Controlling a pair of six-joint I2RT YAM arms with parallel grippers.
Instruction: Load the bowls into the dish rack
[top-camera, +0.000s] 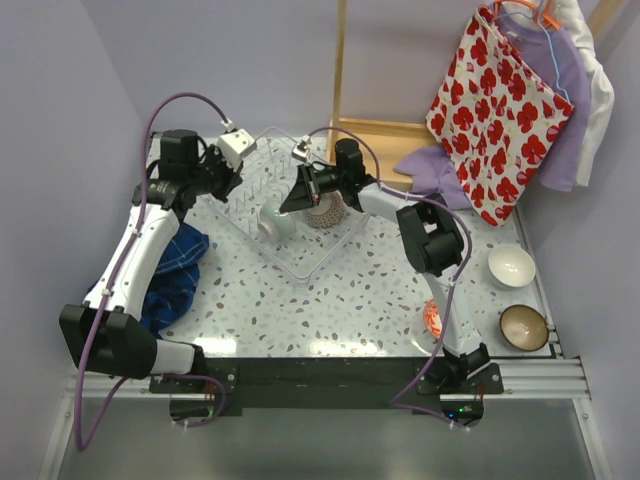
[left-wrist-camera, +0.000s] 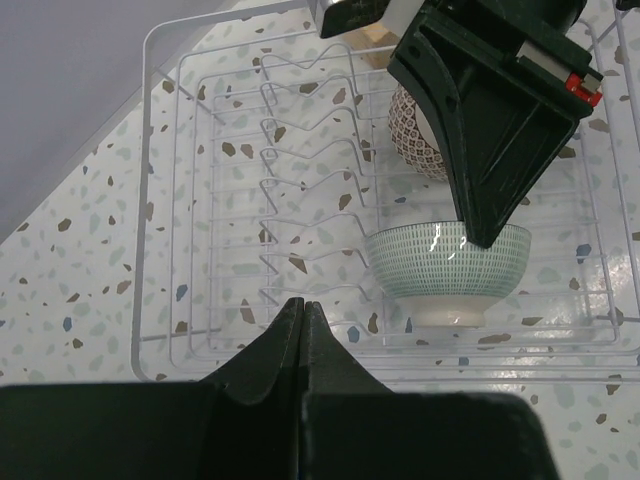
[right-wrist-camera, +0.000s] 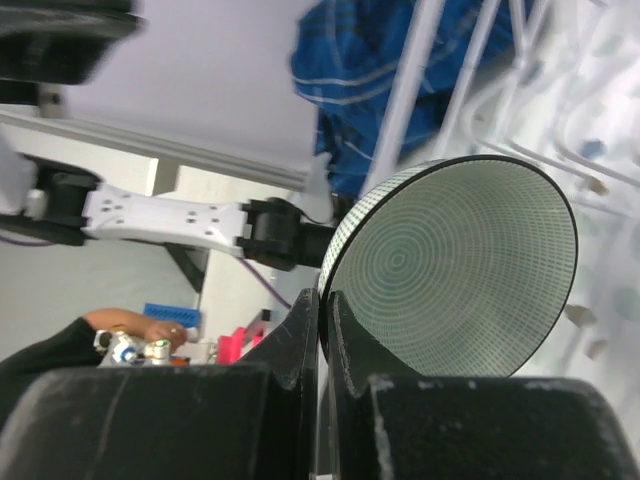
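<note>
Right gripper (right-wrist-camera: 322, 300): clamped on the rim of the pale green bowl (left-wrist-camera: 440, 265), one finger inside and one outside.
Pale green bowl: inside the dish rack (left-wrist-camera: 147, 200), near its front edge. The left wrist view shows it tipped on its side.
Right wrist view only: the bowl's inside, marked with fine concentric rings.
Left gripper (left-wrist-camera: 303, 308): fingers pressed together, holding nothing, poised above the rack's back-left part.
Brown net-patterned bowl (left-wrist-camera: 412, 135): in the rack just behind the green one, half hidden by the right gripper in the left wrist view.
Top view only: a white bowl (top-camera: 511, 265) and a brown glazed bowl (top-camera: 524, 327) on the table at the right, well apart from the rack.
Blue cloth (top-camera: 178, 262): on the table left of the rack.
</note>
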